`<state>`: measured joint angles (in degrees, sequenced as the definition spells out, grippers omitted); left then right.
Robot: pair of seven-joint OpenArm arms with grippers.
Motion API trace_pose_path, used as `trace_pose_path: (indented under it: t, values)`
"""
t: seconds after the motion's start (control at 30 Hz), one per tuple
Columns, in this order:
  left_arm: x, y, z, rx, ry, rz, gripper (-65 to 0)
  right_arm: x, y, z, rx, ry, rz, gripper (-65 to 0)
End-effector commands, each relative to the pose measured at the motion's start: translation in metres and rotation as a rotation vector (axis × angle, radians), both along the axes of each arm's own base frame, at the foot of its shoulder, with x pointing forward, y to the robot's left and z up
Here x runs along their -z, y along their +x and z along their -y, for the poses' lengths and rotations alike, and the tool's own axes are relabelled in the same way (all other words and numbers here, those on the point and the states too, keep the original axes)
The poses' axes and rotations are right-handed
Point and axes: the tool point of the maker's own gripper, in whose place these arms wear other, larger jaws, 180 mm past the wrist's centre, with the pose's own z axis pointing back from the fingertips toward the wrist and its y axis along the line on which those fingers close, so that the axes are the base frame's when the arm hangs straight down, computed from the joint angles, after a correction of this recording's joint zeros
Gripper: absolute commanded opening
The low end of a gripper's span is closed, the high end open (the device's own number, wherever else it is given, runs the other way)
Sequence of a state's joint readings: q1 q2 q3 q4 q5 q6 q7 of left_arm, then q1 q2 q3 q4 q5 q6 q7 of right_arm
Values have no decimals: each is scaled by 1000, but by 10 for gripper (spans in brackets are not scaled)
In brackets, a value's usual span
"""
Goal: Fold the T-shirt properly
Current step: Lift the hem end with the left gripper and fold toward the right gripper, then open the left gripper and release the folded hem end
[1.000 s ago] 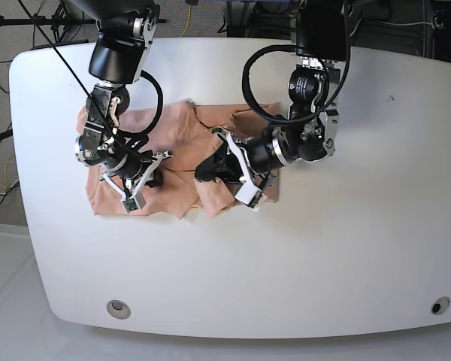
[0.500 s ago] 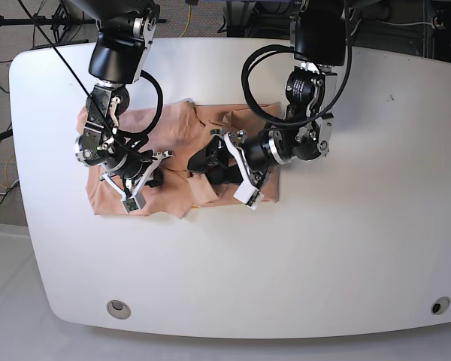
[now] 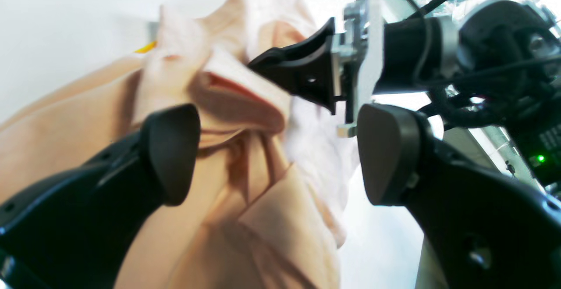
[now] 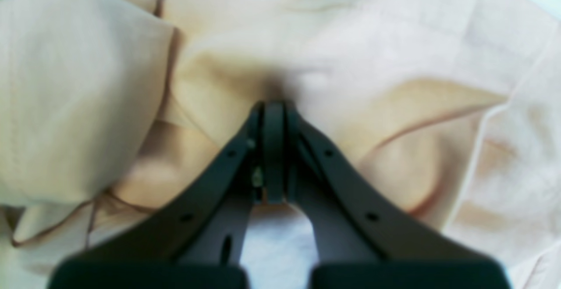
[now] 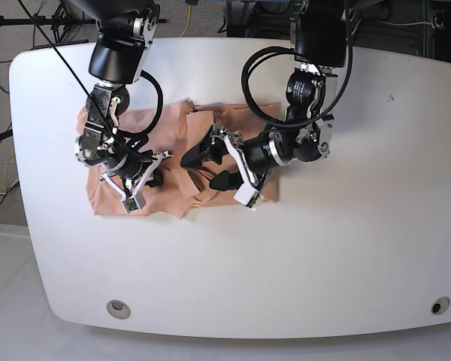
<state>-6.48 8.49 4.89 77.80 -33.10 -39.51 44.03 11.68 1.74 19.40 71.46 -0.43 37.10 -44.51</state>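
The T-shirt (image 5: 177, 162) lies bunched on the table (image 5: 346, 248) toward its far left part in the base view, with bare tabletop stretching off to its right and in front of it. My right gripper (image 5: 149, 179) sits on the shirt's left portion, and my left gripper (image 5: 201, 168) hangs over the cloth just right of the shirt's middle, pointing toward the right one. Between the two lies a raised fold of the shirt.

No readable text, labels or numbers anywhere, only a cropped red mark at the table's (image 5: 376, 248) right edge
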Motion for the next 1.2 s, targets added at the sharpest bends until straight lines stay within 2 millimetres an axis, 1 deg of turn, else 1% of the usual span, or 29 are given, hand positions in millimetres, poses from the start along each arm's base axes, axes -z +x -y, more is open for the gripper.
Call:
trace_pose_path:
  t: [0.0, 0.27, 0.4, 0.5, 0.57, 0.63, 0.87, 1.17]
  values:
    - [-22, 10, 5, -8, -54, 53, -121, 34, -41, 11, -44, -115, -201, -650]
    - [-28, 13, 2, -14, -53, 76, -121, 34, -41, 11, -44, -115, -201, -650]
    - [-29, 15, -17, -22, -6, 110, -121, 33, -41, 12, -44, -117, -200, -650]
    - [-32, 17, -30, -28, 25, 141, -121, 31, -39, 20, -39, -132, -196, -650]
    - [-31, 18, -39, -30, 53, 155, -121, 31, -38, 22, -38, -135, -194, -650]
    - [-24, 14, -50, -31, 83, 147, -122, 30, -37, 23, -38, -137, -191, -650]
    - [5, 0, -73, -35, 151, 91, -122, 29, -37, 24, -36, -139, -190, -650]
    - [51, -18, -80, -111, 141, 30, -122, 28, -36, 24, -35, -136, -186, -650]
